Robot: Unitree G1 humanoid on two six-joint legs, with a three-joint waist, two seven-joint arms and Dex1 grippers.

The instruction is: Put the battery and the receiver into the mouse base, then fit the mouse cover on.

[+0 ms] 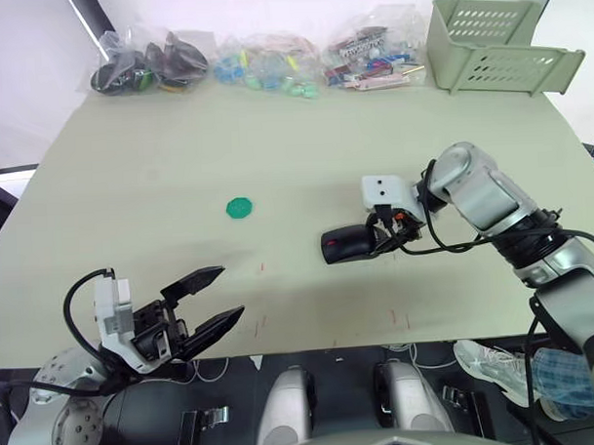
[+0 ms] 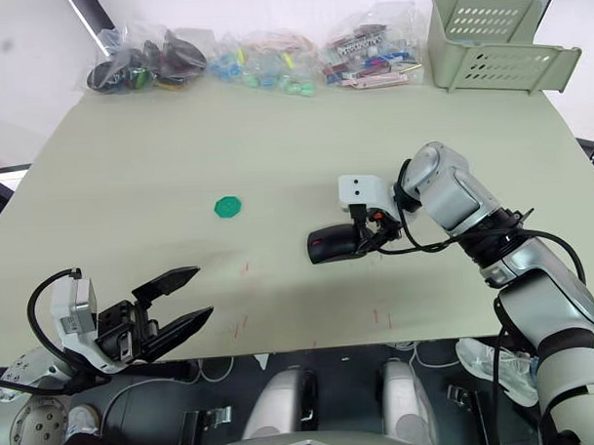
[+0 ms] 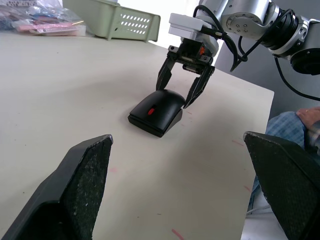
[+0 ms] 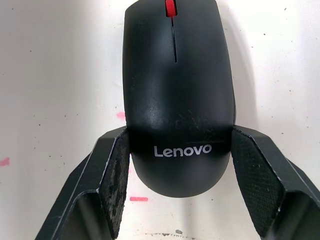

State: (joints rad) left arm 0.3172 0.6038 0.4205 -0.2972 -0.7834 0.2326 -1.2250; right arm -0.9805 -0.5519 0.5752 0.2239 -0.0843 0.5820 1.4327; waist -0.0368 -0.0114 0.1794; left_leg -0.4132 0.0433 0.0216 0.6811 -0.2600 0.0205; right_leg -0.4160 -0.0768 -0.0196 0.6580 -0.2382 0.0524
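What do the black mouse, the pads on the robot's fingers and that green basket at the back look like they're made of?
The mouse looks like moulded plastic with a smooth, satin-black top: it has a soft sheen, fine scuffs and a printed logo. The finger pads seem to be rubber or a similar grippy material, going by their fine knurled, matte texture. The basket looks like rigid pale-green plastic, matte, with moulded slots in its walls.

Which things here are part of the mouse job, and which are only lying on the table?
Job: mouse cover, already seated on the mouse base; right gripper straddling its rear end.

Lying about: green disc, bags of small parts, green basket.
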